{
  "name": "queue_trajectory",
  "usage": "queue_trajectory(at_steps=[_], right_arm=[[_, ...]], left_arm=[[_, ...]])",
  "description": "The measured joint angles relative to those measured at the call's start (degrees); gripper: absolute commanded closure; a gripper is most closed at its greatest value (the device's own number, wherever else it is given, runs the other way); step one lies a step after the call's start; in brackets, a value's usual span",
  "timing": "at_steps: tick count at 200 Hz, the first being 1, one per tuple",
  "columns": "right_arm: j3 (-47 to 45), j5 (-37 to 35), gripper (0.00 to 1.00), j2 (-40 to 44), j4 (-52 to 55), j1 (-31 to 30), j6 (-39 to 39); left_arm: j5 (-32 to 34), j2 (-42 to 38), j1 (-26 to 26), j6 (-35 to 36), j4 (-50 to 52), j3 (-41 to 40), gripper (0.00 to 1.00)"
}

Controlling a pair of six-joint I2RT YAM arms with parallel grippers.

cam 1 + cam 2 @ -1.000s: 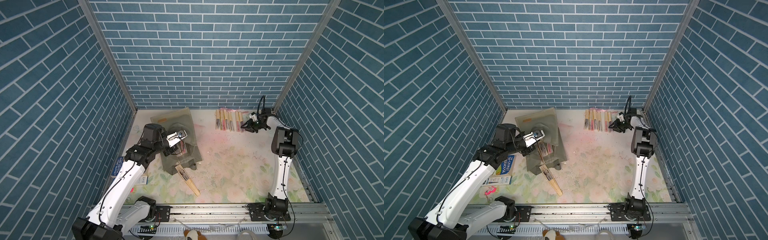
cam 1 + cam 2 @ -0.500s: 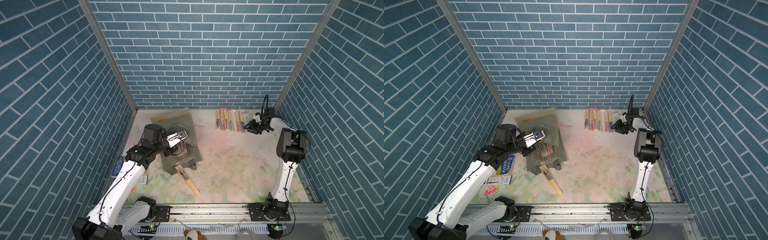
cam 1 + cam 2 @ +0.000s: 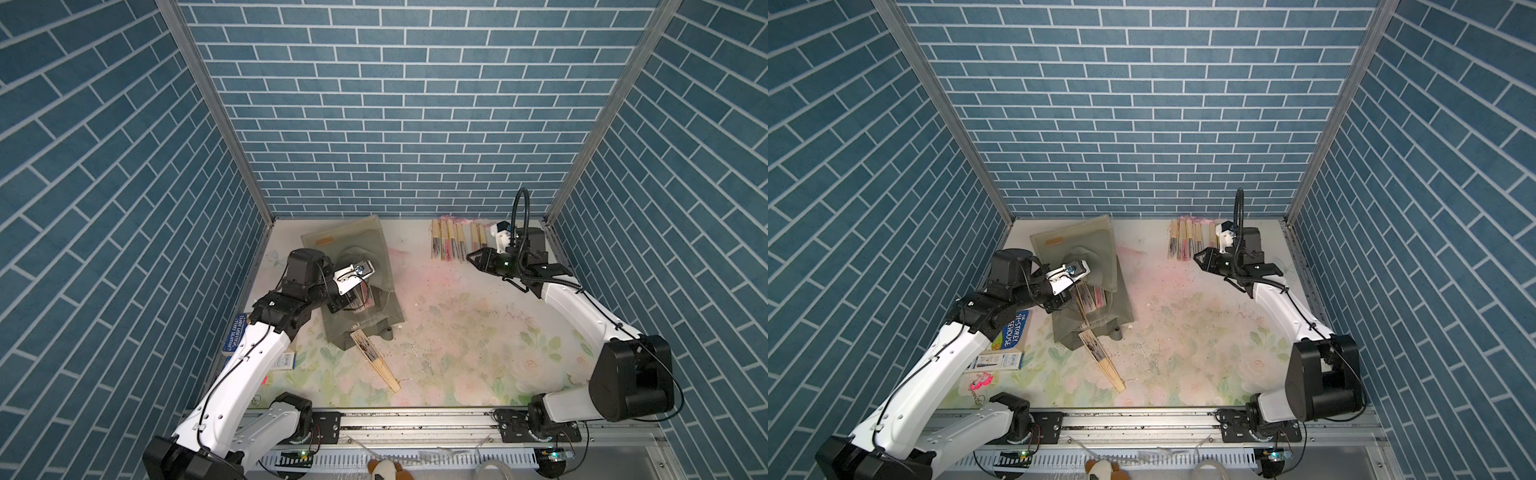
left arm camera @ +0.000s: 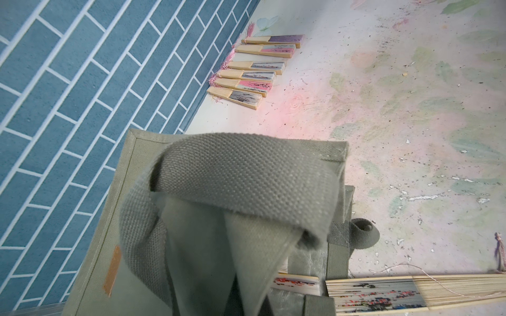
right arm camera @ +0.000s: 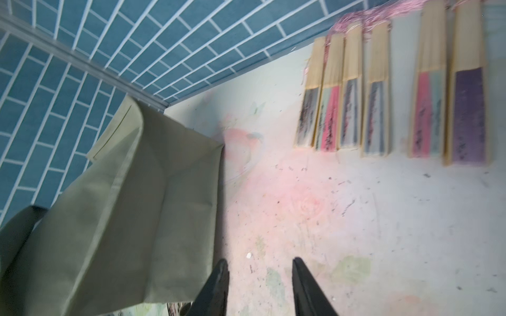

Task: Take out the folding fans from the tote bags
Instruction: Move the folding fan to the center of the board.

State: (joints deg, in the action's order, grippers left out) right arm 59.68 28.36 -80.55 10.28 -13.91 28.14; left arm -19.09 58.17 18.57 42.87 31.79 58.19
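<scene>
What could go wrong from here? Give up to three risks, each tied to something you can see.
1. The left gripper holds the tote up by its strap; a slip would drop it over the fans inside.
2. One fan lies half out of the tote, sticks splayed; shifting the tote may drag it.
3. The open right gripper hovers beside the row of fans and could knock it.

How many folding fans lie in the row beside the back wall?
6 fans: four close together, then a gap, then two. Another fan lies by the tote bag; more may hide inside.
</scene>
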Motion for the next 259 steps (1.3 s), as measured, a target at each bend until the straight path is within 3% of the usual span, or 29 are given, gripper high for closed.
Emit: queue_trajectory(at_steps=[24, 58, 92, 191, 259], right_arm=[[-4.31, -0.98, 0.58, 3.32, -3.37, -4.15, 0.39], [-15.91, -1.14, 0.55, 9.09, -9.22, -18.64, 0.09], [-21.73, -3.10, 0.54, 8.90, -14.73, -28.50, -1.27], [-22.21, -12.59, 0.48, -3.39, -25.62, -51.21, -4.68], [-15.21, -22.21, 0.45, -10.34, -18.93, -57.11, -7.69]], left_arm=[[0.46, 0.02, 0.13, -0.52, -0.07, 0.00, 1.00], [1.18, 0.02, 0.20, -1.55, -0.46, 0.00, 1.00], [1.25, 0.07, 0.20, -2.16, -0.52, 0.00, 1.00], [1.22, 0.68, 0.22, -2.45, -0.83, 0.00, 1.00], [1.25, 0.70, 0.22, -2.58, -0.83, 0.00, 1.00]])
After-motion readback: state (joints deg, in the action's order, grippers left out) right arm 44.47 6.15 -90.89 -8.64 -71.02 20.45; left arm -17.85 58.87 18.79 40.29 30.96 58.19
